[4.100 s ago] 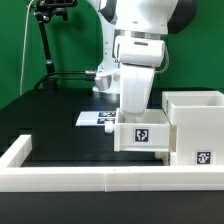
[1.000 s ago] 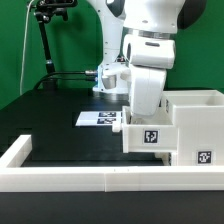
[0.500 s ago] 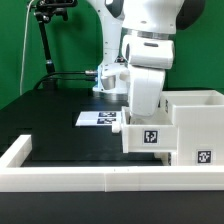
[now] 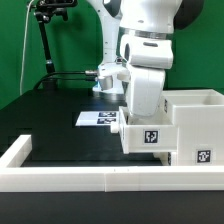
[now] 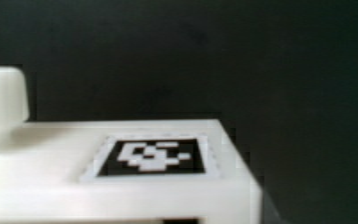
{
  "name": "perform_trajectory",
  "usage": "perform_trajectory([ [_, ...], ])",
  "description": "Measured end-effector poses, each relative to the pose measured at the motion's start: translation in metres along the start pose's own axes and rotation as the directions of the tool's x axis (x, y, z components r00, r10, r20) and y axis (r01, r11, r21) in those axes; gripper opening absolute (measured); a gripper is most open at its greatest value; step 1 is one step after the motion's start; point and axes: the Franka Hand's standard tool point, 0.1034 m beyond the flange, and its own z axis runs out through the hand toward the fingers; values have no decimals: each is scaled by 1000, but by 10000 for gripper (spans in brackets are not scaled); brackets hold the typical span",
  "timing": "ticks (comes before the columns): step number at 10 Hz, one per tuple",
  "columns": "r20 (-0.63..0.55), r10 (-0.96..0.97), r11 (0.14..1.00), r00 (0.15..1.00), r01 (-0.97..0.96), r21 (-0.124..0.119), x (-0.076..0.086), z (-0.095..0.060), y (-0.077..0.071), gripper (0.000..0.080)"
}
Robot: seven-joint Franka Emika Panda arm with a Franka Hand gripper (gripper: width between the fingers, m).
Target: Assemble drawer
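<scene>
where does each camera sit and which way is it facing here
exterior view: off the arm at the table's low white wall, looking across the black table at the arm, the tray, the tall box and the marker board.
wrist view: on the wrist, looking close at the tray's tagged face against the black table; none of the robot clearly shows.
shared: both see the tray and its square tag.

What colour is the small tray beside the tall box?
White, with a black-and-white square marker tag; the small tray shows best in the exterior view.
</scene>
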Motion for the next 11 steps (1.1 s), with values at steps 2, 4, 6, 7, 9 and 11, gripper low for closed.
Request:
perform_trajectory([
  [2, 0, 1, 1000, 1000, -1, 1, -1, 0, 0, 44],
  [4, 0, 1, 1000, 1000, -1, 1, -1, 0, 0, 44],
  [6, -1, -52, 999, 999, 52, -2, -2, 1, 0, 44],
  [7, 0, -66, 998, 998, 66, -1, -2, 0, 0, 44],
  [9, 11, -91, 996, 996, 91, -4, -4, 0, 1, 45],
  [11, 8, -61, 998, 998, 61, -19, -6, -2, 2, 45],
])
